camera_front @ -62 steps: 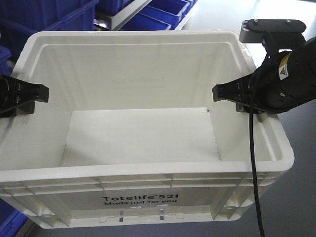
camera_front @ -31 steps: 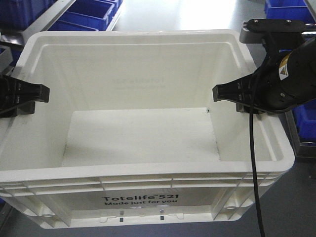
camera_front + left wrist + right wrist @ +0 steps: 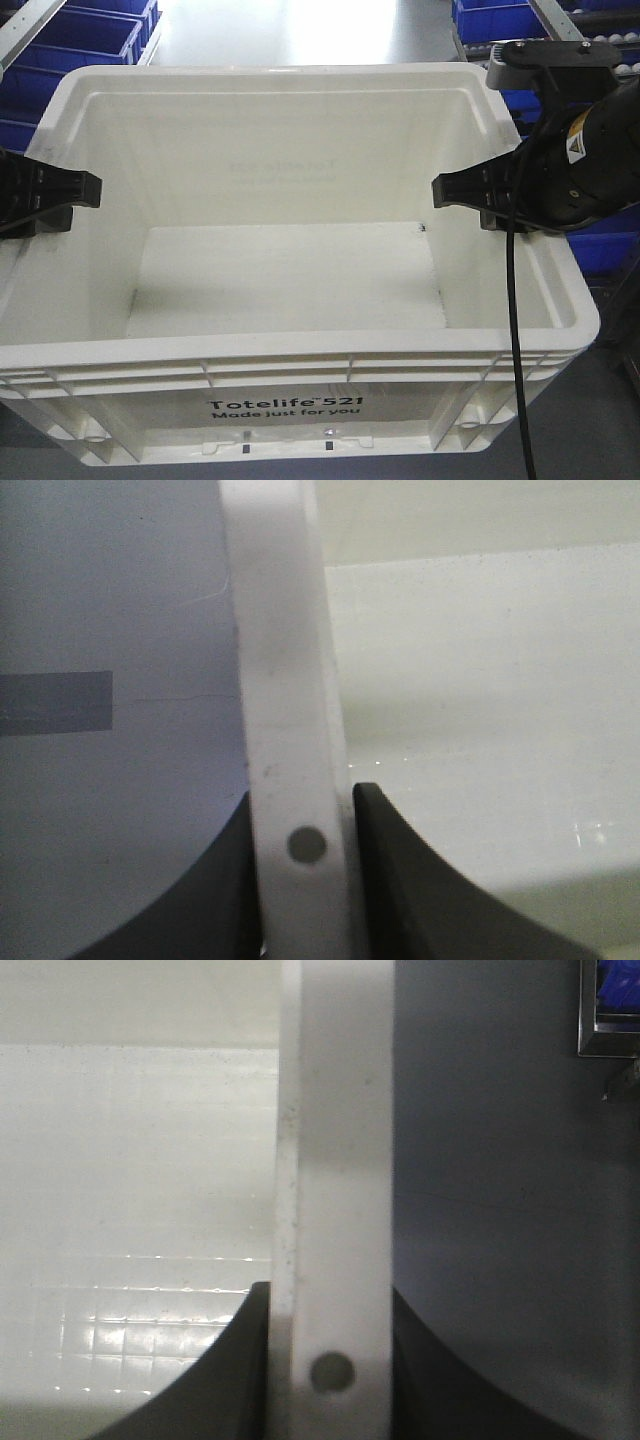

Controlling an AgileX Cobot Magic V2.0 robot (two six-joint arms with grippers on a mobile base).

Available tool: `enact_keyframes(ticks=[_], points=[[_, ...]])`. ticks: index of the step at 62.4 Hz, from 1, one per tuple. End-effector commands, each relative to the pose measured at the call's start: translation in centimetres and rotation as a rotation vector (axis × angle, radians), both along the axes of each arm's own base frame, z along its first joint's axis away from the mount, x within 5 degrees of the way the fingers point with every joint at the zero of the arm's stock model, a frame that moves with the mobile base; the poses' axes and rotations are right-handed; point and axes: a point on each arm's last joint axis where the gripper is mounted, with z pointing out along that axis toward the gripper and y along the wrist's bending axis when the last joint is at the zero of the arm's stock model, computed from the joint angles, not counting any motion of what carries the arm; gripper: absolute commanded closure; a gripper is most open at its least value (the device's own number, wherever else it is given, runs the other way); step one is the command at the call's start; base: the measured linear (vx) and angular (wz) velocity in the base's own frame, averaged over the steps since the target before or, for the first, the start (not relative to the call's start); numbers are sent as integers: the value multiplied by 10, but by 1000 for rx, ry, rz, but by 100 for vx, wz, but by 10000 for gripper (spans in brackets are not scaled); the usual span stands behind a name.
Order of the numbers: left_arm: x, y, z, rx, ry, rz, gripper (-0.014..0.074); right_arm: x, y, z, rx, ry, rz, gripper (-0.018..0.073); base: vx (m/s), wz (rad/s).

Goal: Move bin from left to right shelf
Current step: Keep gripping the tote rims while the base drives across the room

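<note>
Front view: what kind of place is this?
Probably a warehouse or stockroom aisle: rows of blue plastic storage bins on metal racks at both sides, a smooth grey floor between them, and a large white rectangular plastic tote up front.

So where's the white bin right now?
In the front view the white bin fills the centre, clamped at its side rims between the left gripper and the right gripper, with blue bins behind on both sides.

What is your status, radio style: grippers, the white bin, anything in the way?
Left gripper shut on bin, left rim; right gripper shut on right rim. Bin empty, held between arms. Blue bins beyond both far corners.
</note>
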Motion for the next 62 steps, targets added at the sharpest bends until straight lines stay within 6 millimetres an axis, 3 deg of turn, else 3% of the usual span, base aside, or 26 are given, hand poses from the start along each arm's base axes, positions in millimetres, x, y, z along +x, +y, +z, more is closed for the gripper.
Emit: enact_keyframes(ticks=[1, 62], points=[[-5, 9, 23, 47, -141, -1, 468, 1, -16, 28, -72, -178, -18, 477, 21, -11], [-5, 9, 23, 47, -141, -1, 468, 1, -16, 28, -72, -177, -18, 477, 31, -1]])
